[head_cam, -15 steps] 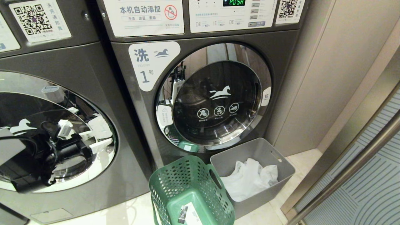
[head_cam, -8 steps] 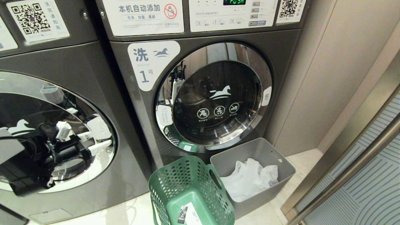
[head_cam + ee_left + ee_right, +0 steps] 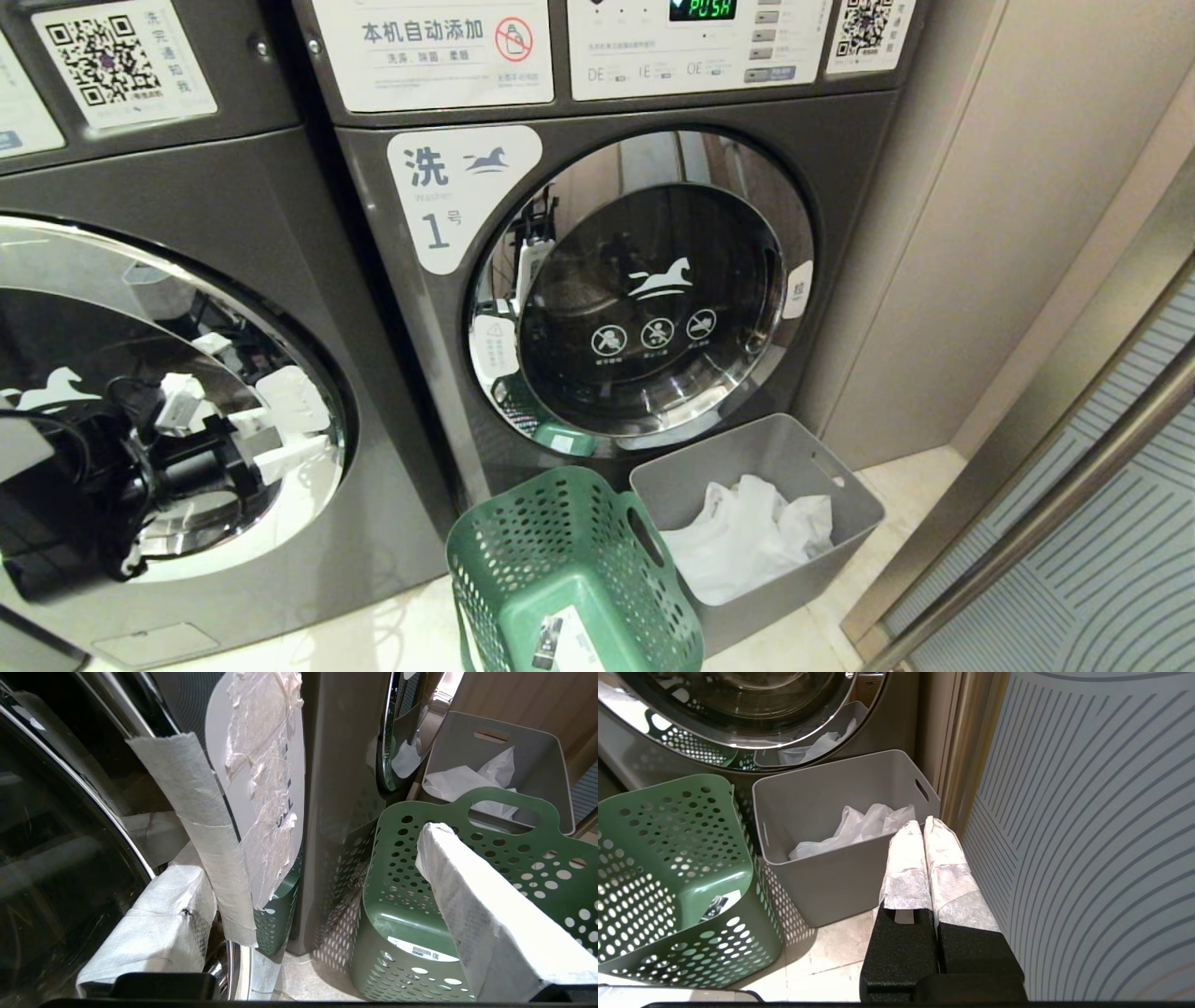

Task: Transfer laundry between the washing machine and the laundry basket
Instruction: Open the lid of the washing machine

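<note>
The left gripper (image 3: 322,868), fingers spread wide and holding nothing, is at the rim of the washing machine (image 3: 280,280) door. Beside it the green laundry basket (image 3: 569,569) holds no clothes; the grey bin (image 3: 840,504) touching it holds a white cloth (image 3: 747,537). The right gripper (image 3: 923,828) hangs pressed together near the bin.

Left round door slightly ajar, floor crowded in front

The green laundry basket (image 3: 569,569) and grey bin (image 3: 822,485) stand touching before the machine marked 1 (image 3: 644,280); both tops gape open, with white cloth (image 3: 747,537) low in the bin.
</note>
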`<state>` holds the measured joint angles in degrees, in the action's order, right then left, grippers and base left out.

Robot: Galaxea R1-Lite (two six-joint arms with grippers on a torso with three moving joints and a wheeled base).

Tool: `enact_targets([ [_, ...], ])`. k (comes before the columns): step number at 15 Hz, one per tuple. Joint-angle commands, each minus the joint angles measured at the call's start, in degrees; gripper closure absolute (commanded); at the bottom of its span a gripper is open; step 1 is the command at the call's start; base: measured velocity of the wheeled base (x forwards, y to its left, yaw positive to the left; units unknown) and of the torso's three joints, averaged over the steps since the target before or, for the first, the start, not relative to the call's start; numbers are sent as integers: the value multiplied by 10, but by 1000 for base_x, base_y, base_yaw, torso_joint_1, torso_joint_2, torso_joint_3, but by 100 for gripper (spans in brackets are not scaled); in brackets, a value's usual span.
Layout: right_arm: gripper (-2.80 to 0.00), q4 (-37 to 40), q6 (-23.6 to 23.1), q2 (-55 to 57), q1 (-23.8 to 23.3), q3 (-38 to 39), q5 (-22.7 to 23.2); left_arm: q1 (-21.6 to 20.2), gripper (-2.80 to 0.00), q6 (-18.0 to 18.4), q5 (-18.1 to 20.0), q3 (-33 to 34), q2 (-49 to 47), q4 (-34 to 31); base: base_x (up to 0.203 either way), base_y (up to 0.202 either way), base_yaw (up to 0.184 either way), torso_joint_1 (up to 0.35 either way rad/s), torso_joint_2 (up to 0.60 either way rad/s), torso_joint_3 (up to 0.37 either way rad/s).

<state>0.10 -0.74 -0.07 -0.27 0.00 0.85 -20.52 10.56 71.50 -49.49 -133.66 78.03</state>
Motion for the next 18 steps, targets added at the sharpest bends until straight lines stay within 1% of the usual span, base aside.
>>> enact_targets([
  [1,0,0,0,1,0,0,0,-32,-280,1,-4,1,4,6,0,0,0,0,0,0],
  [6,0,0,0,1,0,0,0,-104,-280,4,-5,14,19,5,0,0,0,0,0,0],
  [9,0,0,0,1,0,0,0,-144,-280,19,-5,36,31,5,0,0,0,0,0,0],
  [11,0,0,0,1,0,0,0,-159,-280,22,-4,57,56,6,0,0,0,0,0,0],
  [13,0,0,0,1,0,0,0,-174,-280,24,-4,101,121,6,0,0,0,0,0,0],
  [15,0,0,0,1,0,0,0,-197,-280,22,-7,151,222,3,0,0,0,0,0,0],
  [17,0,0,0,1,0,0,0,-249,-280,2,-16,197,372,-15,0,0,0,0,0,0],
  [18,0,0,0,1,0,0,0,-291,-280,-23,-23,213,462,-32,0,0,0,0,0,0],
])
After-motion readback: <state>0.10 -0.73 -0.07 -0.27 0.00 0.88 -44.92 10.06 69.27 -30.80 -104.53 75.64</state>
